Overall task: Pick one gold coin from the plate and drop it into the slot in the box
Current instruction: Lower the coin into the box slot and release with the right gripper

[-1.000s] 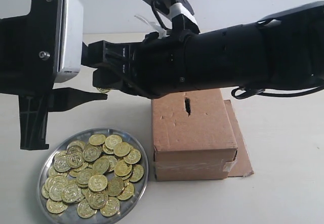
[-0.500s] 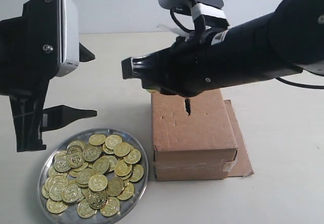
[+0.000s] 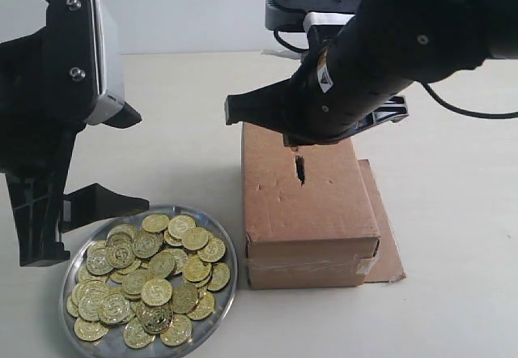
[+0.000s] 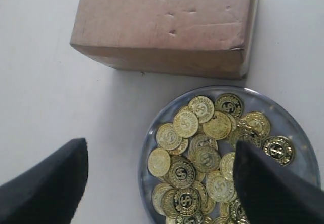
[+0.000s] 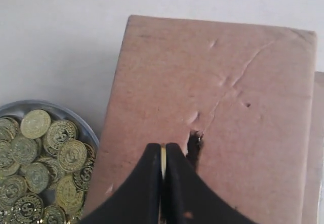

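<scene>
A round silver plate (image 3: 228, 289) heaped with several gold coins (image 3: 154, 291) lies at the front left. The brown cardboard box (image 3: 312, 228) stands to its right, with a short dark slot (image 3: 299, 169) in its top face. My right gripper (image 5: 163, 150) is shut on one gold coin (image 5: 163, 163), held edge-on just above the box top and right beside the slot (image 5: 194, 144). In the exterior view the right arm hides the fingertips. My left gripper (image 4: 159, 171) hangs open over the plate (image 4: 152, 133), its fingers wide apart and holding nothing.
A flat brown cardboard sheet (image 3: 390, 253) lies under the box and sticks out on its right. The pale tabletop (image 3: 453, 212) stretches around the box and plate.
The right arm has swung right with the coin, from over the table left of the box to over the box top by the slot. The left arm shifted slightly.
</scene>
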